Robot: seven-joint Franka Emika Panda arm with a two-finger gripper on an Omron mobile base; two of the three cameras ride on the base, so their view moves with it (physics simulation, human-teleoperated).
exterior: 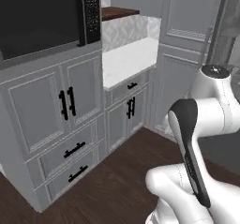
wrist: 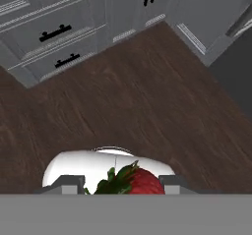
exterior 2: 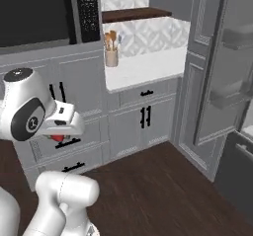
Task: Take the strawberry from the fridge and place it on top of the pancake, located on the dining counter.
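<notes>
My gripper [wrist: 123, 184] is shut on the strawberry [wrist: 140, 181], a red fruit with green leaves held between the two dark fingertips [wrist: 65, 183], above the dark wooden floor. In the right base view the strawberry [exterior 2: 58, 137] shows as a red spot under the white hand, in front of the cabinet drawers. The fridge [exterior 2: 225, 89] stands at the right with a door swung open, pale shelves inside and a dark bottom drawer [exterior 2: 241, 163]. Its dark grey side [exterior: 224, 28] rises at the upper right of the left base view. The pancake and the dining counter are out of view.
Light grey panelled cabinets [exterior: 70, 124] with black handles run along the left under a dark built-in oven [exterior: 42, 17]. A white counter [exterior 2: 143, 67] carries a beige utensil holder [exterior 2: 111, 56]. Dark wooden floor [wrist: 133, 96] lies between cabinets and fridge.
</notes>
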